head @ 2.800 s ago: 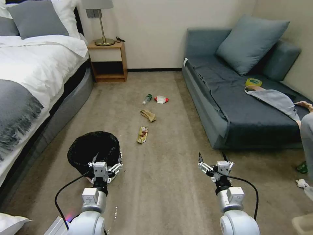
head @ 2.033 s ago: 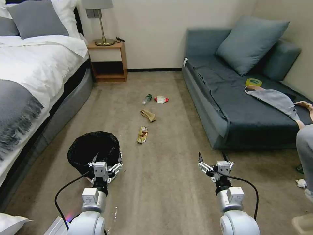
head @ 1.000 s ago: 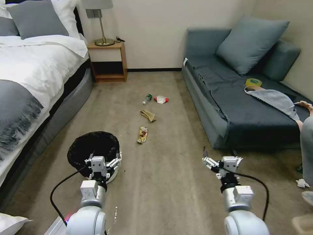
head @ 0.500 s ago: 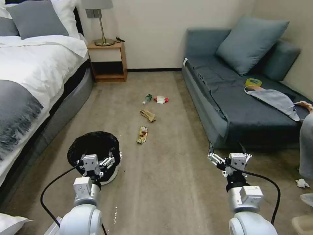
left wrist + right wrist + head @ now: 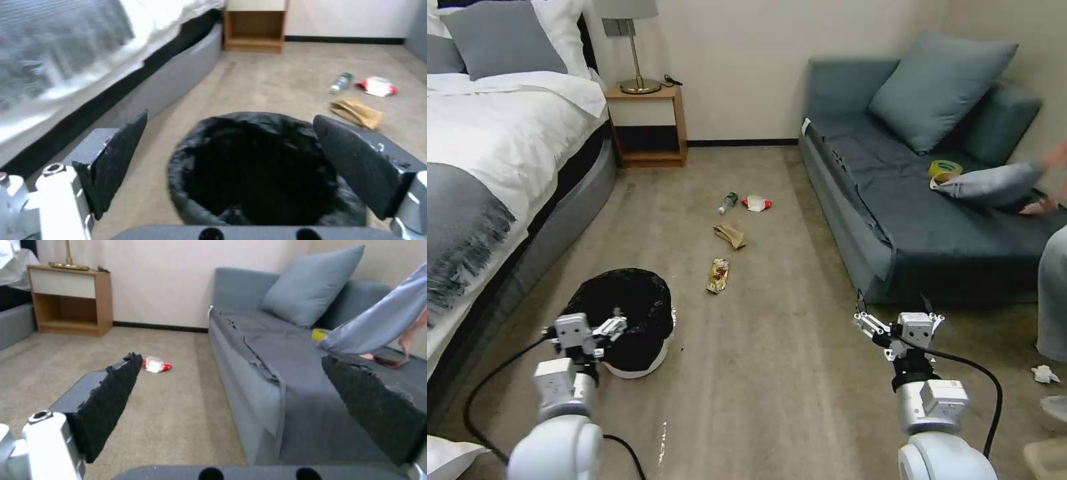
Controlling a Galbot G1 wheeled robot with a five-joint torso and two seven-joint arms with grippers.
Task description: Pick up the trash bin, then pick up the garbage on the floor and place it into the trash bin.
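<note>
trash bin (image 5: 627, 320): on floor at 7 o'clock, not lifted. left gripper (image 5: 584, 328): spread wide at its rim. right gripper (image 5: 897, 319): spread, empty, at 5 o'clock. garbage (image 5: 718, 275): four pieces uncollected mid-floor.

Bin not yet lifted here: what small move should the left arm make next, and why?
Probably ease the left pincer further left and back so its open pads come to the trash bin's left side: the wrist view shows the bin off to the right, partly behind the right pad, untouched. The right pincer waits open by the sofa.
</note>
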